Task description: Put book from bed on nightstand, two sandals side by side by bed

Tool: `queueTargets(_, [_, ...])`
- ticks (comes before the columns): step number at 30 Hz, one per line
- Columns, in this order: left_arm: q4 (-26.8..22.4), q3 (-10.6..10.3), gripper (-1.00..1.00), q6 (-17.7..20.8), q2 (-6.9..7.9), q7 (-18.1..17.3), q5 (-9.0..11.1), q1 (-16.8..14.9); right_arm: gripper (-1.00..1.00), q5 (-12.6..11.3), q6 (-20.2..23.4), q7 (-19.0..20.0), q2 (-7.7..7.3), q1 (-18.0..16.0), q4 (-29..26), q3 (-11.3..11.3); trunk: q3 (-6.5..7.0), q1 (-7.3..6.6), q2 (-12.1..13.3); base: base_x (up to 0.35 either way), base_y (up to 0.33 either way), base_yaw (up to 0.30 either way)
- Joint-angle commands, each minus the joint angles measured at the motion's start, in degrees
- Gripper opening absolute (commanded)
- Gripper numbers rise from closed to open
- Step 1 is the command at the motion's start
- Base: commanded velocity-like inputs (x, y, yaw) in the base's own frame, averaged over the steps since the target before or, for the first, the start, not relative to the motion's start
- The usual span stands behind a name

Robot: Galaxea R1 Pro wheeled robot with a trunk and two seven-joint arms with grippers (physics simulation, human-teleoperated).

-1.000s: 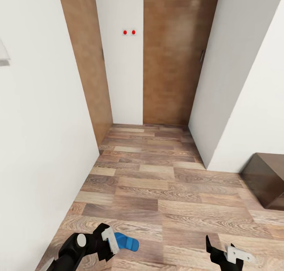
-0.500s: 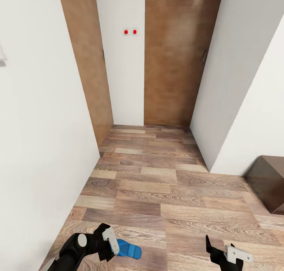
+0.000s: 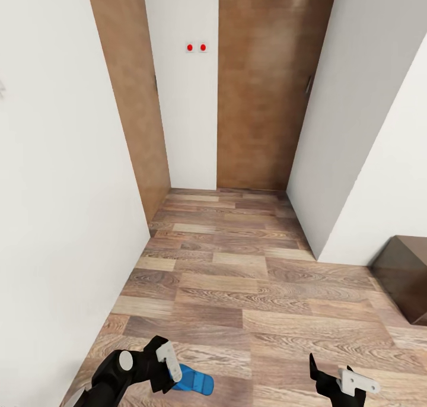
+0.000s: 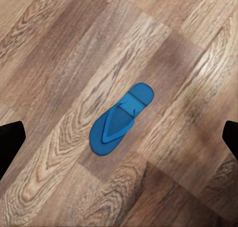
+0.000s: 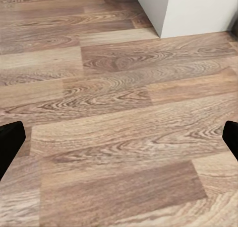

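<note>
The left black gripper (image 3: 160,368) hangs with fingers spread wide, holding nothing, above a bright blue flat flip-flop sandal (image 4: 120,118) lying flat on the light brown wood-plank floor (image 3: 237,276). The right black gripper (image 3: 338,380) is likewise spread and empty. Farther right stands a dark brown wooden cabinet (image 3: 406,270); beyond, white walls (image 3: 65,187) and brown wooden doors (image 3: 261,86).

The wood-plank floor (image 3: 237,276) runs in mixed light and darker brown boards from the near foreground back to the brown wooden doors (image 3: 261,86). One bright blue flip-flop sandal (image 4: 120,118) lies flat on it, strap side up, with bare boards all around. At the right edge a dark brown piece of furniture (image 3: 406,270) stands on the floor, possibly a nightstand; too little shows to tell.
</note>
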Motion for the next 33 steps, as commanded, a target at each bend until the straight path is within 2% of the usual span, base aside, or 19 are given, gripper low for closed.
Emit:
queueTargets(1, [-0.1, -0.12, 1.0, 0.4, 0.04, -0.23, -0.16, -0.03, 1.0, -0.38, -0.2, -0.09, -0.03, -0.02, 0.0, 0.1, -0.23, 0.21, -0.42, 0.0, 0.0, 0.0])
queueTargets(27, [-0.1, -0.13, 1.0, 0.42, -0.05, -0.18, -0.14, -0.03, 1.0, -0.23, -0.47, -0.28, -0.02, -0.02, -1.08, 0.02, -4.9, 5.92, -10.85, 0.0, 0.0, 0.0])
queueTargets(32, [-0.1, -0.19, 1.0, 0.42, -0.05, -0.18, -0.19, -0.03, 1.0, -0.27, -6.04, -0.3, -0.03, -0.02, -0.89, 0.02, -5.79, 7.02, -12.86, 0.0, 0.0, 0.0])
queueTargets(33, [-0.1, -0.2, 1.0, 0.42, -0.05, -0.18, -0.19, -0.03, 1.0, -0.28, -9.34, -0.28, -0.03, -0.02, -0.81, 0.02, -5.97, 7.24, -13.26, 0.0, 0.0, 0.0])
